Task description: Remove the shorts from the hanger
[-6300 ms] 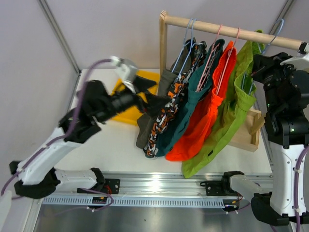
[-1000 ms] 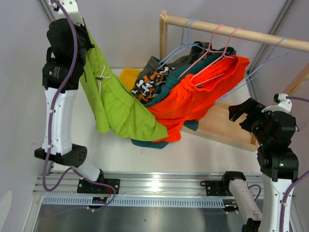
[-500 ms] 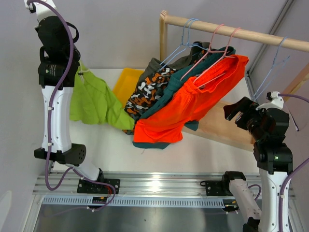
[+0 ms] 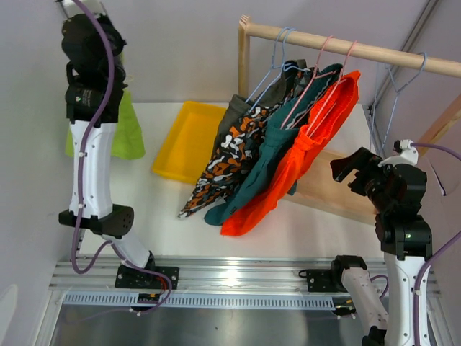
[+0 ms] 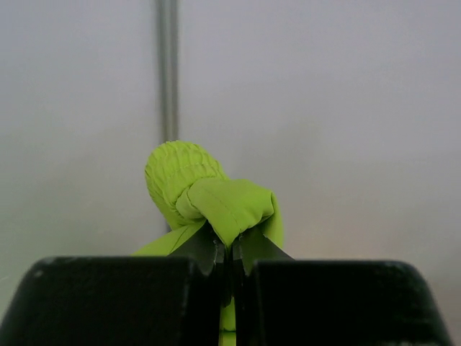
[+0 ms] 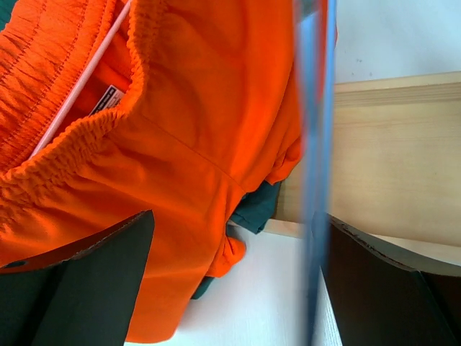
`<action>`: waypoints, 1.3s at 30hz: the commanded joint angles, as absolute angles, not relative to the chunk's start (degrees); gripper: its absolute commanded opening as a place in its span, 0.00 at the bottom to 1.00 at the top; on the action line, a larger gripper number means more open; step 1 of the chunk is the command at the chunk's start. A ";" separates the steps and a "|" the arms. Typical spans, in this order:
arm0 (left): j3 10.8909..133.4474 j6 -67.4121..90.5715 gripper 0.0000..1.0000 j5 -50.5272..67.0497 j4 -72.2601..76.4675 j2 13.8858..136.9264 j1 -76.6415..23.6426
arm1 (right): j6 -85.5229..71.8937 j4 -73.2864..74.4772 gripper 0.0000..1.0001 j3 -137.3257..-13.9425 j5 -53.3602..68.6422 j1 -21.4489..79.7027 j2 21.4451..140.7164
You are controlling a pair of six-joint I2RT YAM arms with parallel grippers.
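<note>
Left gripper [image 5: 230, 249]: raised high on the upright left arm, jaws pressed together on a bunched fold of the lime green shorts [image 5: 216, 202]. The rest of that pair is seen hanging below the tool, behind the arm and clear of the table [image 4: 288, 231].

Right gripper [image 6: 238, 223]: fingers spread wide, nothing held. The orange shorts [image 6: 180, 144] are seen directly ahead of the tool, and the wire of a bare blue hanger [image 6: 317, 144] crosses just in front of its right finger; contact cannot be told.

On the rail [image 4: 346, 47], four pairs are counted on hangers: orange, teal [image 4: 263, 162], camouflage [image 4: 230, 155] and olive-grey [image 4: 234, 112].

Step in hand, as judged: the lime pair is off its hanger and is being carried away.

Next move: a place to set it down is needed. The yellow tray [image 4: 184, 140], below and to the right of the left tool, is a likely spot, though this is not certain. The arm is to be lowered there and the jaws released. The orange pair, nearest the right tool, can then be taken, with care that the blue wire is not snagged.
</note>
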State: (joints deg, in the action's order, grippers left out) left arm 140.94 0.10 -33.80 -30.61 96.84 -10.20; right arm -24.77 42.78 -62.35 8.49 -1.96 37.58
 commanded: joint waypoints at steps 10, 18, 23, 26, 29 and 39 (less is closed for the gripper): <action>143.71 -1.50 0.00 -22.50 -19.16 101.87 -21.09 | -23.29 43.59 0.99 -60.73 7.30 -1.76 34.45; 128.07 -0.71 0.00 -28.30 -13.29 102.66 -20.48 | -22.68 45.53 0.99 -61.35 7.29 -1.67 33.31; 116.03 2.01 0.00 -29.71 -10.64 103.53 -19.78 | -23.11 45.97 0.99 -61.26 7.29 -1.67 32.61; 113.48 3.77 0.10 -29.97 -11.07 104.59 -19.34 | -23.73 45.62 0.99 -61.26 7.91 -1.67 32.08; 115.12 5.09 0.81 -28.31 -15.45 106.26 -19.25 | -23.99 44.04 0.99 -61.78 10.44 -1.67 31.56; 110.13 9.49 0.99 -17.08 -26.09 91.42 -19.60 | -25.92 36.04 1.00 -70.12 21.00 -1.67 34.19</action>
